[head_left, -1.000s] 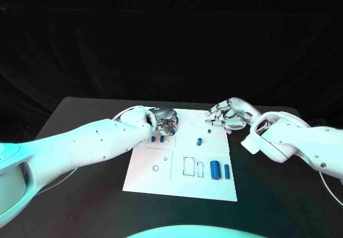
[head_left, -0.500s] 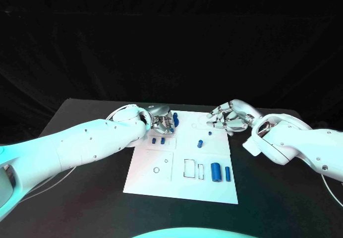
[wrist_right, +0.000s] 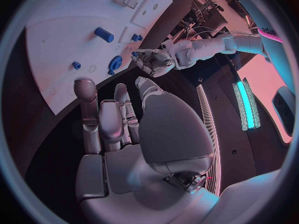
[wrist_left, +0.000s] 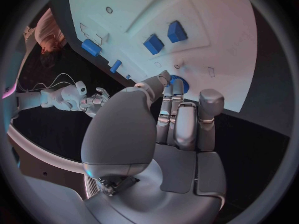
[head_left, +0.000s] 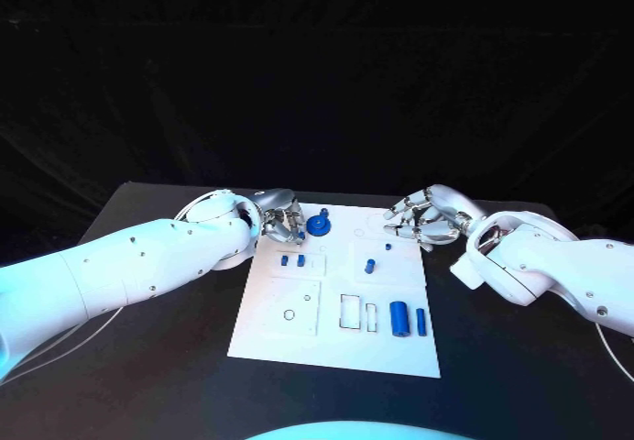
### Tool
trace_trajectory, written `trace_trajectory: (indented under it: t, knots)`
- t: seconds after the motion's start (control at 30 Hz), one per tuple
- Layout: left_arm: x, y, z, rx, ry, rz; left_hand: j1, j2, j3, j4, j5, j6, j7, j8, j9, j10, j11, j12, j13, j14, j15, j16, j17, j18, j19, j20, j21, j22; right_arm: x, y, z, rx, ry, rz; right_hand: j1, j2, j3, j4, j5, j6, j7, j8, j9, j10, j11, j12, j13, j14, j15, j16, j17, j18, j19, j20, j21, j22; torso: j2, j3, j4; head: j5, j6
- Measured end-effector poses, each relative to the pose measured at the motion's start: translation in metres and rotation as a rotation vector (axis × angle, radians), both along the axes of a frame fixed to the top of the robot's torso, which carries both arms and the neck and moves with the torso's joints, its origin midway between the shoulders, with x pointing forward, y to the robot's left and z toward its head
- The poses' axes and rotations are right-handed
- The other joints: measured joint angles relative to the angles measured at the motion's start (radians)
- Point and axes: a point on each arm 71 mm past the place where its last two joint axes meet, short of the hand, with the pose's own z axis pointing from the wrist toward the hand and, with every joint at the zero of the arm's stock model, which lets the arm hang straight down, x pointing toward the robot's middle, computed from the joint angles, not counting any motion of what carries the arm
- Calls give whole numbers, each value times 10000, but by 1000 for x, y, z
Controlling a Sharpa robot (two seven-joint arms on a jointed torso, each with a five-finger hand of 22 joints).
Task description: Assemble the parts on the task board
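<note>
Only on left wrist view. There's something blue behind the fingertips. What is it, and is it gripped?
Observer: Head view shows a round blue part on the far end of the task board, right beside the left robot hand fingertips. I can't tell whether it's gripped.
Operator: Is the right one carrying anything?
Observer: No. Right wrist view shows the right robot hand with a bare palm and nothing in its fingers.

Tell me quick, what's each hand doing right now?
Left hand: holding a small blue part at its fingertips.
Right hand: empty, fingers apart.
</note>
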Motion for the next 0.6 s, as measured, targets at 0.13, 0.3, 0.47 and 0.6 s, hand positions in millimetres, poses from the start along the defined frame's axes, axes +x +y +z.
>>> trace_trajectory:
  t: [0.13, 0.3, 0.47, 0.6]
  knots:
    - [1, 5, -1, 30, 25, 135, 0, 0, 0, 0, 0, -1, 0, -17, 0, 0, 0, 0, 0, 0, 0, 0, 0, 0, 0, 0, 0, 0, 0, 0, -1, -3, 13, -8, 0, 0, 0, 0, 0, 0, 0, 0, 0, 0, 0, 0, 0, 0, 0, 0, 0, 0, 0, 0, 0, 0, 1, 0, -2, 5, -12]
    - [2, 7, -1, 54, 61, 225, 1, -1, 0, 0, 0, -2, -1, -20, -1, 0, 0, 0, 1, 0, 0, 0, 0, 1, 0, 0, 0, -1, 0, 0, -1, -3, 23, -10, 0, 0, 0, 0, 0, 0, 0, 0, 0, 0, 0, 0, 0, 0, 0, 0, 0, 0, 0, 0, 0, 0, 1, 2, -9, 18, -18]
    - [3, 9, -2, 75, 103, 273, 1, -1, 0, 0, 0, 0, 2, -31, -3, -1, 0, 0, 1, 0, 0, 0, -15, 1, 0, 0, 0, -1, 0, 0, -1, -3, 28, -12, 0, 0, 0, 0, 0, 0, 0, 0, -1, 1, 0, 0, 1, 0, 0, -20, 0, 0, 0, 0, 0, -4, 2, 9, -15, 33, -23]
    - [3, 10, -2, 106, 158, 297, 1, -1, 0, 0, 0, 31, 33, -40, -10, 0, 0, 0, 1, 0, 0, 0, -15, 0, 0, 0, 0, -1, 0, -1, -1, -3, 30, -14, 0, 0, 0, 0, 39, 0, 0, 0, 10, 1, 1, -52, -43, 0, 0, -79, -36, 0, 0, 0, -70, -47, 2, 14, -15, 39, -32]
